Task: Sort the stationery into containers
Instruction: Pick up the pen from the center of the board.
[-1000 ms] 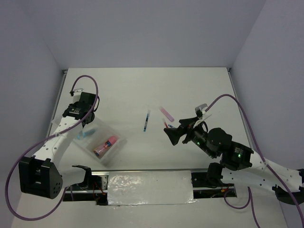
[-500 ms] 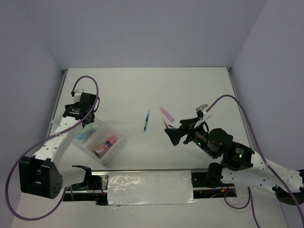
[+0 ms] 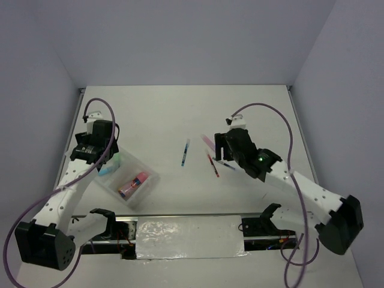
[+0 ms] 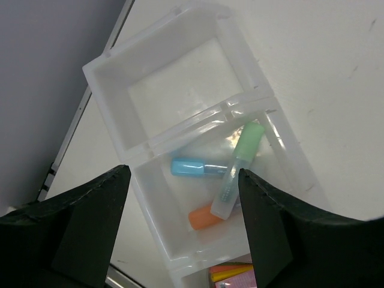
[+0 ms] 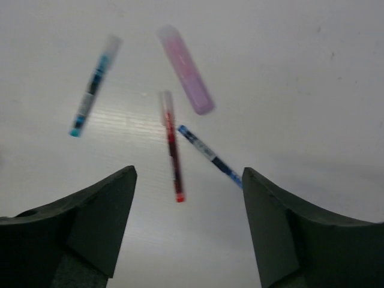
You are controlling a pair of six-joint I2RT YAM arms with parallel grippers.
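The clear three-compartment tray [image 4: 120, 114] [image 3: 150, 177] lies under my left gripper [image 4: 183, 174] [image 3: 103, 157], which hangs open and empty above it. Blue [image 4: 192, 167], green [image 4: 240, 165] and orange [image 4: 207, 217] highlighters lie in the middle compartment. The pink tube [image 3: 133, 185] [image 4: 237, 277] lies in the nearest compartment. My right gripper [image 5: 187, 174] [image 3: 221, 153] is open above the table, over a red pen [image 5: 173, 150] [image 3: 212, 165] and a blue pen [image 5: 210, 155]. A purple highlighter [image 5: 186, 69] [image 3: 208, 141] and another blue pen [image 5: 93, 84] [image 3: 185, 152] lie beyond.
The tray's far compartment [image 4: 174, 78] holds nothing. The table's left edge [image 4: 72, 132] and the grey wall run close beside the tray. A foil-covered strip [image 3: 189, 237] lies between the arm bases at the table's near edge.
My left gripper has opened over the tray and pulled back a little. My right arm has come down lower over the pens, its jaws slightly narrower.
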